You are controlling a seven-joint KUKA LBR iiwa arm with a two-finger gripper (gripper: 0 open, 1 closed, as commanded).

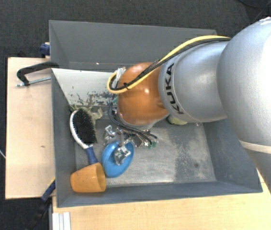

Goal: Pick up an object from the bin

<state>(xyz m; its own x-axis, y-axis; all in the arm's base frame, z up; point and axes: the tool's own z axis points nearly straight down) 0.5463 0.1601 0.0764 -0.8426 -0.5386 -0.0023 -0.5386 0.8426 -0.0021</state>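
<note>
Silver KUKA arm point(207, 90) enters from the right of the frame and fills the upper right; a yellow cable point(174, 51) runs along it to the orange wrist cover point(138, 99) at centre. Grey metal bin point(140, 40) below it, floor scuffed. Black-bristled hairbrush point(83, 127) with white rim and blue handle lies at left of the bin floor, handle toward the lower edge. Blue oval thing point(110, 166), lower centre-left, just right of the brush handle. Orange cup point(88, 178) on its side in the lower left corner, touching the blue oval. Hand point(122, 153) sits low on the blue oval's upper part; how wide it stands, cannot tell. Small pale thing point(176, 120) peeks from under the arm.
</note>
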